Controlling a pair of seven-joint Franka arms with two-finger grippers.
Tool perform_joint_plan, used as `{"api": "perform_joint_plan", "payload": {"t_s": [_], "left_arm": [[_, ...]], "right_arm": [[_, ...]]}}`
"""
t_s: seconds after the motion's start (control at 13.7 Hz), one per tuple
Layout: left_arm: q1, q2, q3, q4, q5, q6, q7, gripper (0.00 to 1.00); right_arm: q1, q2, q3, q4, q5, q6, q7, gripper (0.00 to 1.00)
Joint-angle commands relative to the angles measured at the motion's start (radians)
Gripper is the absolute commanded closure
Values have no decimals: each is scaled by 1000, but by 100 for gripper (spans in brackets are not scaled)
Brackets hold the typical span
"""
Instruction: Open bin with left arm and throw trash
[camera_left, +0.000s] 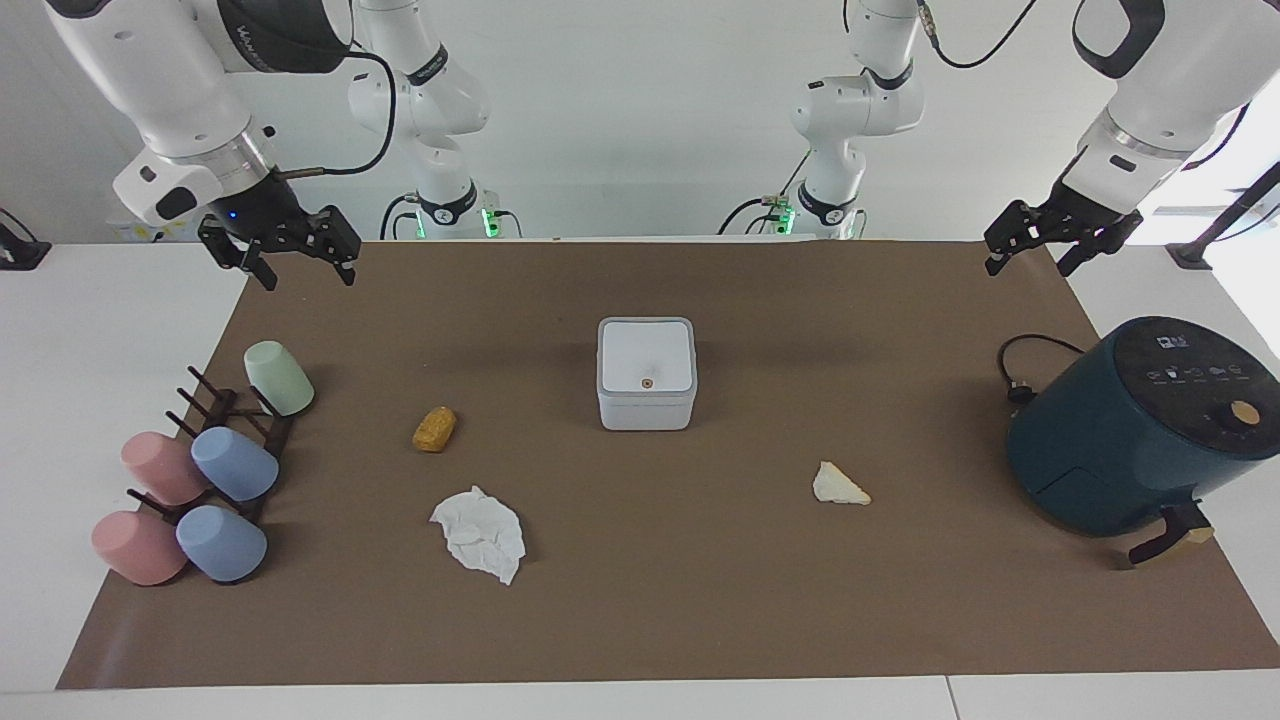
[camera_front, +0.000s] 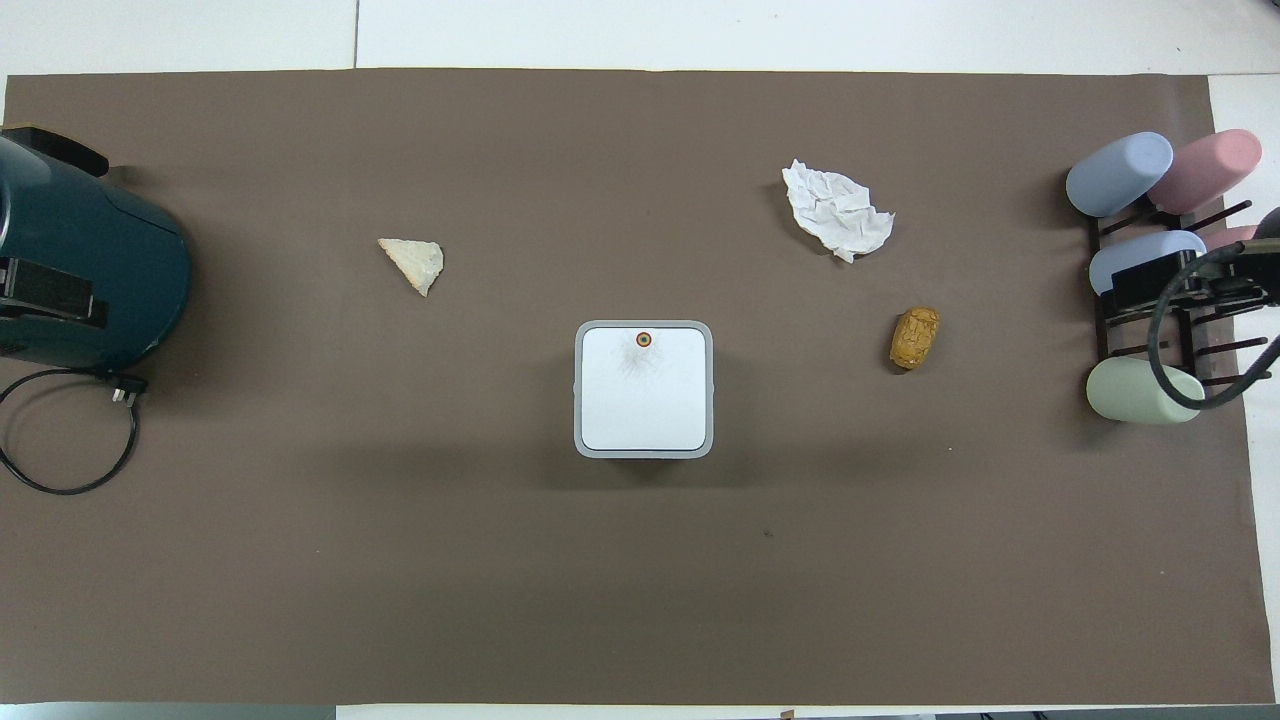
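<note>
Brown paper covers the table (camera_left: 700, 620), and nothing of my job is done yet. The bin (camera_left: 646, 373) sits mid-table with its lid down flat, the small brown dot on the edge farther from me. All three scraps lie out on the paper: the crumpled tissue (camera_left: 480, 533) and the yellow-brown lump (camera_left: 434, 429) toward my right arm's end, the tissue farther from me than the lump, and the cream wedge (camera_left: 839, 485) toward my left arm's end, between the bin and the teal air fryer (camera_left: 1140, 425).

My left gripper (camera_left: 1030, 255) hangs in the air over the table edge at my own end, fingers spread wide and holding nothing. My right gripper (camera_left: 300, 265) waits the same way over its corner, above the rack of pastel cups (camera_left: 215, 470), also wide and empty.

Everything remains, as I judge it: lift the lid with my left arm, then drop in each scrap.
</note>
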Motion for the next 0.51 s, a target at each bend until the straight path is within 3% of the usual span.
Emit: {"api": "perform_joint_plan", "payload": {"t_s": [0.0,0.44], "left_arm": [[-2,-33,-1,-43,15,20,-6,0],[-5,-35,-6,-47,15,34,-12,0]], "right_arm": [[-4,-19,4,-22,11,12,5,0],[-5,-21,6,-24,14,10,9,0]]}}
